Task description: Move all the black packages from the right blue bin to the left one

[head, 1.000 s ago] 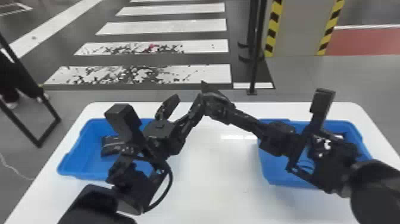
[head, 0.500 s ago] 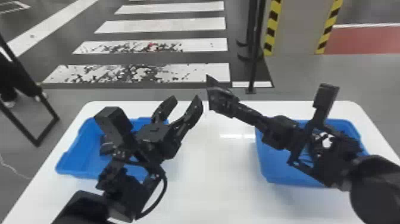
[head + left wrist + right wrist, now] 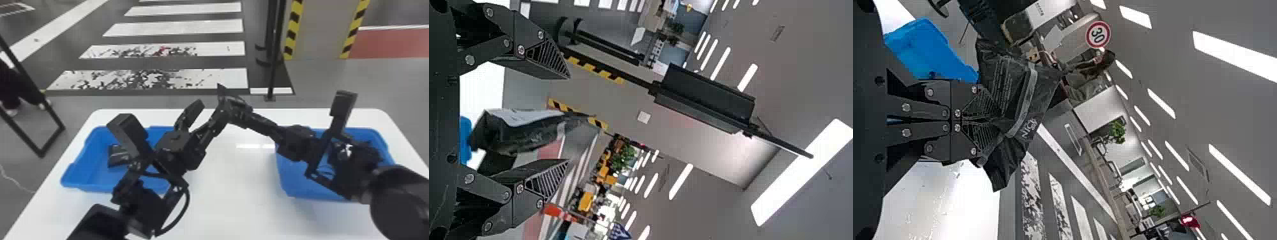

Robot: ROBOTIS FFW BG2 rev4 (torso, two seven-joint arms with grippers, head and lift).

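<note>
In the head view, my right gripper (image 3: 258, 120) is over the middle of the table, its package (image 3: 235, 108) at the left end of its fingers. The right wrist view has that gripper (image 3: 998, 120) shut on the crumpled black package (image 3: 1020, 100). My left gripper (image 3: 211, 103) stands open just left of the package, one finger overlapping it in the head view. Seen from the left wrist, the package (image 3: 521, 132) appears between the spread fingers of the gripper (image 3: 568, 119); contact cannot be told. Another black package (image 3: 118, 155) lies in the left blue bin (image 3: 79, 172).
The right blue bin (image 3: 297, 182) sits under my right arm, with dark shapes inside that are hard to separate from the arm. Both bins rest on the white table (image 3: 236, 191). A black post (image 3: 274, 63) stands on the floor beyond the back edge.
Since half a second ago, my left gripper has shifted right, closer to the held package, after standing farther from it. My right arm has shifted slightly left, still with the package.
</note>
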